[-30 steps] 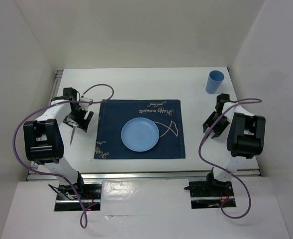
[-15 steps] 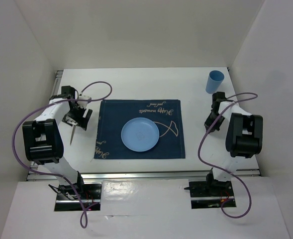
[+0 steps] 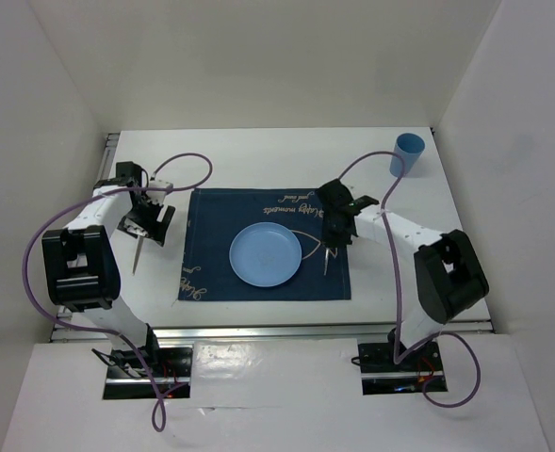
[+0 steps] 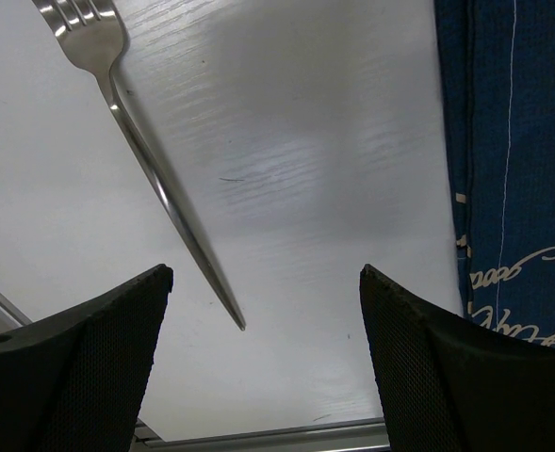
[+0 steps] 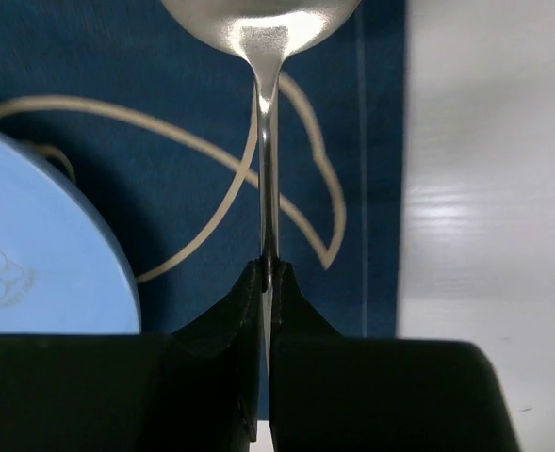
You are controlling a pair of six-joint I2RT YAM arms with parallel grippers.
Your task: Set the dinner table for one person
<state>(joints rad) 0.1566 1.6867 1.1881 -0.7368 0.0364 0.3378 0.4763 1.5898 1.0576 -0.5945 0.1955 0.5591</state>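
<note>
On the white dinner table (image 3: 258,155) lies a navy placemat (image 3: 219,218) with a light blue plate (image 3: 266,255) on it. My right gripper (image 3: 333,230) hangs over the placemat just right of the plate, shut on the handle of a metal spoon (image 5: 268,160); the bowl points toward the back of the table. In the right wrist view the gripper (image 5: 269,270) pinches the handle, the plate (image 5: 41,254) at left. A fork (image 3: 139,252) lies on the table left of the placemat. My left gripper (image 3: 149,226) stands open over its handle end (image 4: 202,268), with nothing in the gripper (image 4: 266,275).
A blue cup (image 3: 407,154) stands upright at the back right of the table. A metal rail (image 3: 277,330) runs along the near edge. White walls enclose the back and both sides. Purple cables loop over both arms.
My right arm has swung left from the table's right side to over the placemat, its jaws now shut on a spoon. The left gripper has hardly moved.
</note>
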